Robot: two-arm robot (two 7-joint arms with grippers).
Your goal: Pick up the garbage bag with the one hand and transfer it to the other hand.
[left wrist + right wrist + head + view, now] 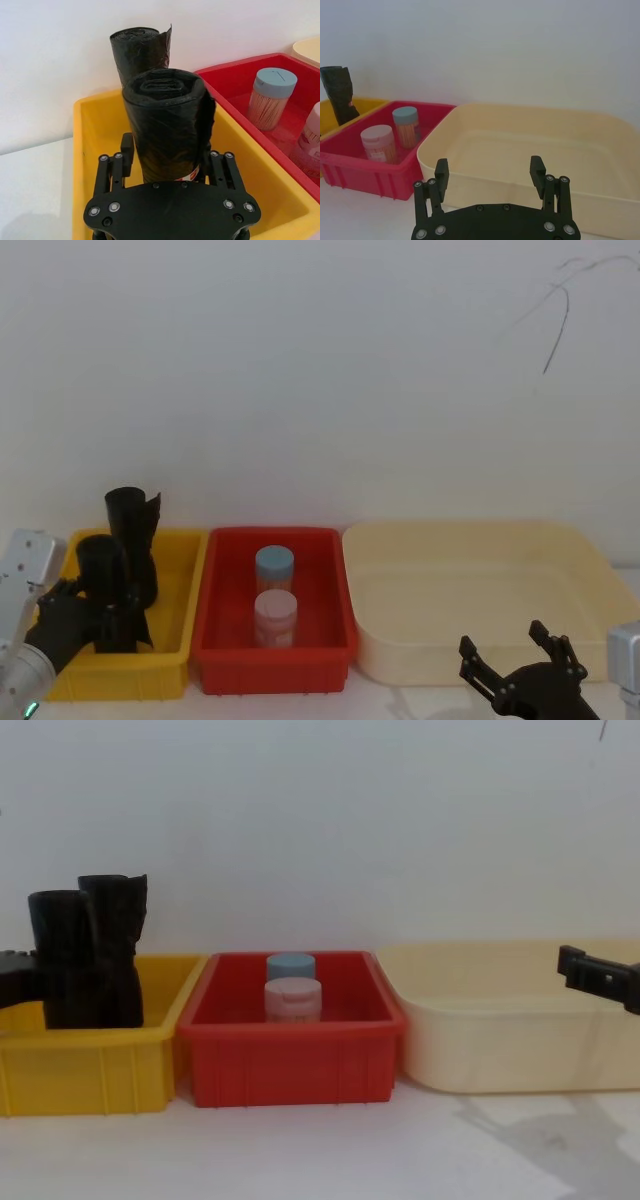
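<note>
White wall behind, left claw clasps crinkled cylindrical garbage bag.

The garbage bag stands in the yellow bin, clasped on both sides by the left gripper. A second black roll rises close behind it and blocks the way back. Above both rolls the space is open. Towards the right gripper, which hangs spread wide before the cream tub, stands the red bin with its blue-lidded jar and pink-lidded jar. Both are shorter than the rolls, so the passage over them is free.
</note>
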